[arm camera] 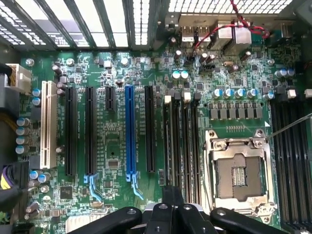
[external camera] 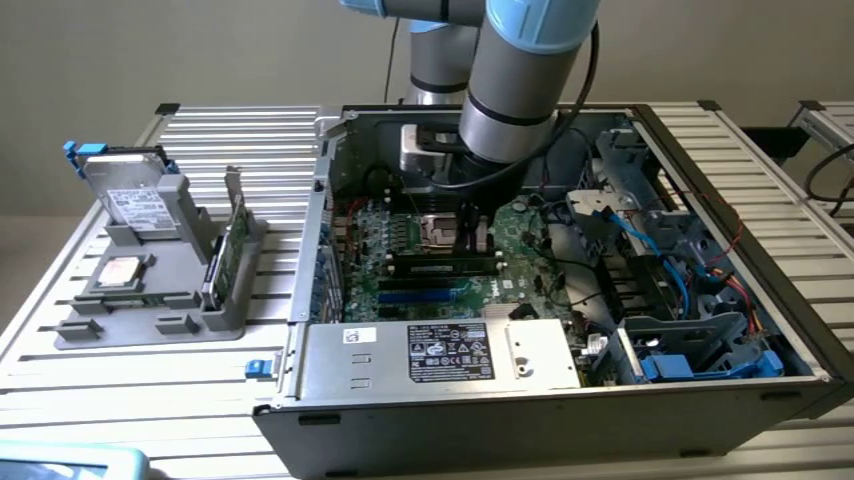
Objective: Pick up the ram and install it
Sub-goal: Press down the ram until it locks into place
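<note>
Over the motherboard (arm camera: 122,161), closed fingers (arm camera: 173,202) (exterior view: arm (external camera: 514,90) inside the case (external camera: 534,400)).

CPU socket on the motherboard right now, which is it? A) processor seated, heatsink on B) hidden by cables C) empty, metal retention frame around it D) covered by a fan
C: in the wrist view the CPU socket lies open, its bare contact field visible inside the metal retention frame, with no chip, heatsink or fan on it.

A plain beige wall (external camera: 200,50) stands behind a ribbed metal table (external camera: 134,390) in even light.
</note>
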Available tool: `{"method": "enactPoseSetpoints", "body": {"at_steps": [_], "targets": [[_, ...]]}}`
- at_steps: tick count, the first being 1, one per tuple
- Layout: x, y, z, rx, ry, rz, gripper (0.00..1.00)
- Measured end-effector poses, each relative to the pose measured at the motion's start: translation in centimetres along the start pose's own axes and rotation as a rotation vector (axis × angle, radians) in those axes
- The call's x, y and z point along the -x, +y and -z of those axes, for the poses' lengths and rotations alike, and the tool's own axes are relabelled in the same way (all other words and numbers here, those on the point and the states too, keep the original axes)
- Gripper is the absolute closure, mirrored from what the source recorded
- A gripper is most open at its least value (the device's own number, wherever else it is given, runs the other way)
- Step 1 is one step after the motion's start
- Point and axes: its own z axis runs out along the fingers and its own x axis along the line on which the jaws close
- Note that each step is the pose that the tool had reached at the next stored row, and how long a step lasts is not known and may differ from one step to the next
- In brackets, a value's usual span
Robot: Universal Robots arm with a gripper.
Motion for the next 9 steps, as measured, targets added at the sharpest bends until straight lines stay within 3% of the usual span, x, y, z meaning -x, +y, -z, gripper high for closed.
{"method": "enactPoseSetpoints", "body": {"at_steps": [5,9], "targets": [[0.1,1.04,0.13,-0.0123,-0.0006,0.001,0.89],[0.3,2.04,0.01,-0.0164,-0.0009,0.001,0.89]]}}
